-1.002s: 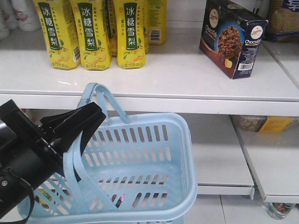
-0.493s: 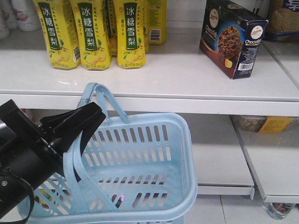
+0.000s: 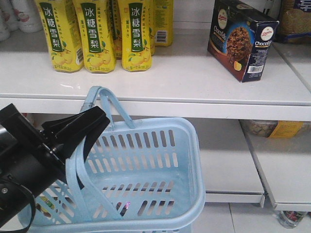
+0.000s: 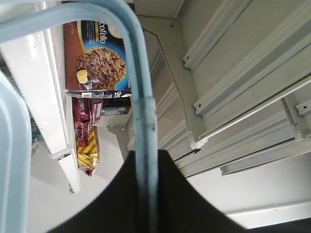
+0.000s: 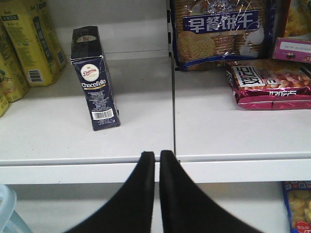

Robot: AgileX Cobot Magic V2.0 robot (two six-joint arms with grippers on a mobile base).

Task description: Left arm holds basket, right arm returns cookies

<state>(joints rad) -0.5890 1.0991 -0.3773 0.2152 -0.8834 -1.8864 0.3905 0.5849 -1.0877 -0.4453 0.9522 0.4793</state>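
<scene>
Your shelf (image 3: 194, 82) runs across just ahead of and above both tools, and it carries everything that matters here. Below its front edge hangs the basket (image 3: 160, 165), empty, kept up by your left gripper (image 3: 80, 128), which is clamped around one hoop handle (image 4: 146, 126) so the open mouth faces up beside the shelf lip; that grip looks meant to keep the basket steady while goods pass out of it. Your right gripper (image 5: 157, 160) sits just below the shelf edge with its fingers pressed together and nothing between them. The cookies (image 5: 95, 80) stand upright on the shelf, up and to the left of that right gripper, well clear of it, so the return seems finished. The yellow bottles (image 3: 97, 34) stand farther left, and the biscuit bags (image 5: 221, 29) and the red snack pack (image 5: 269, 85) lie to the right; none blocks a straight pull back.
</scene>
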